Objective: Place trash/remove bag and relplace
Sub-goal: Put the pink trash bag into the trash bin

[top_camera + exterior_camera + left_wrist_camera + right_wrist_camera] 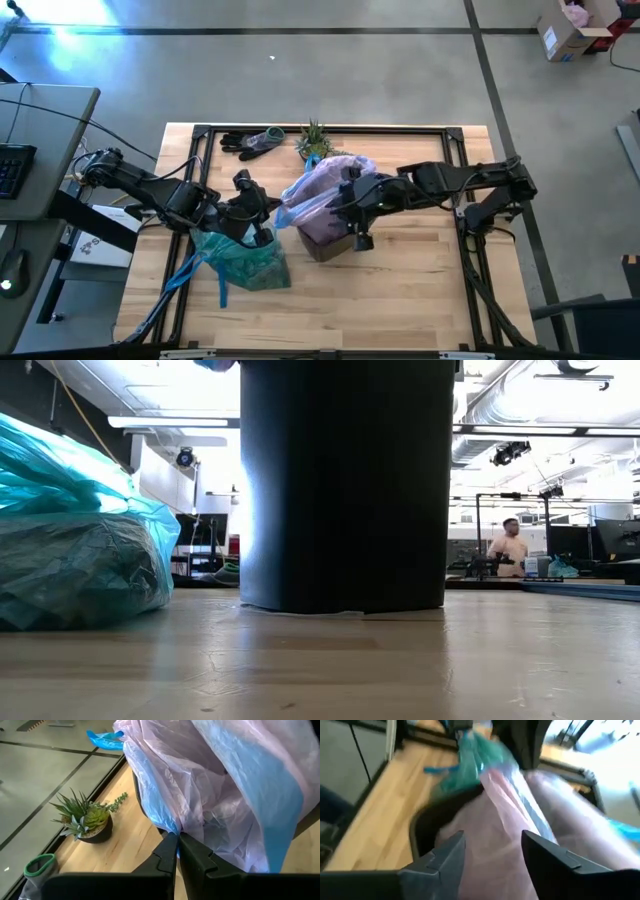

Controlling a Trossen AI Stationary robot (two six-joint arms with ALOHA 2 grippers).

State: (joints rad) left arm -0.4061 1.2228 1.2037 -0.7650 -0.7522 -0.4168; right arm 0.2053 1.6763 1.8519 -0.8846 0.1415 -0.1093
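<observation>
The teal bag lies full and bunched on the table at the near left, its blue ties trailing; it also shows in the low view. The trash is hidden. A black bin stands mid-table with a pale pink bag heaped over its mouth. My left gripper is shut on that pink bag at the bin's left side. My right gripper hovers open over the pink plastic from the right. I cannot tell whether its fingers touch the plastic. My left gripper pinches the pink bag's blue-hemmed edge between its two fingers, right by the bin's dark rim. The fingers come slanting down from the table's left. The plastic billows up loose and wrinkled past the fingertips, draped over the bin.
A small potted plant and dark gloves lie at the table's far edge. A black metal frame runs round the tabletop. A person sits far off in the room behind. There is bare wood at the near right.
</observation>
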